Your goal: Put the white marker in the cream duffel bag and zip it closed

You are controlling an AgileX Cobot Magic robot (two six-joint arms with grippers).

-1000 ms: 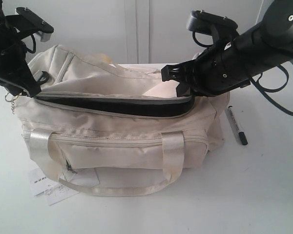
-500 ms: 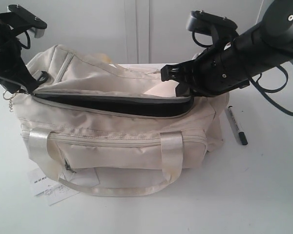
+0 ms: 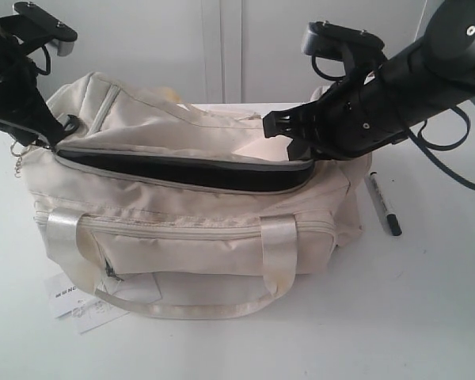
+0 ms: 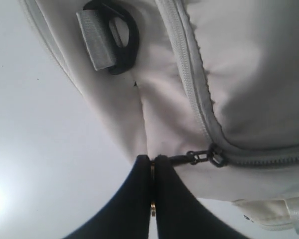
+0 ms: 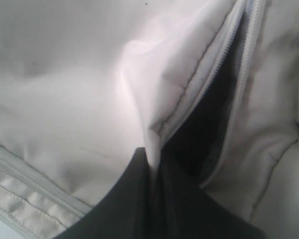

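Note:
The cream duffel bag (image 3: 190,229) stands mid-table with its curved top zipper open, dark inside. My left gripper (image 3: 43,141) is at the bag's left end, shut on the gold zipper charm (image 4: 153,204); its short black chain runs to the slider (image 4: 217,158). In the left wrist view the left gripper (image 4: 153,160) shows both fingers pressed together. My right gripper (image 3: 295,150) is shut on the cream fabric edge at the right end of the opening, seen as (image 5: 152,154). The white marker (image 3: 382,204) lies on the table right of the bag, its black cap toward the front.
A white paper tag (image 3: 75,305) lies at the bag's front left corner. A black D-ring (image 4: 122,37) sits on the bag's left end. The right arm (image 3: 412,79) stretches over the table's right side, above the marker. A pale wall stands close behind.
My left gripper has drawn the charm a little further left and up, so the opening reaches the bag's left end. The right gripper and marker have not moved.

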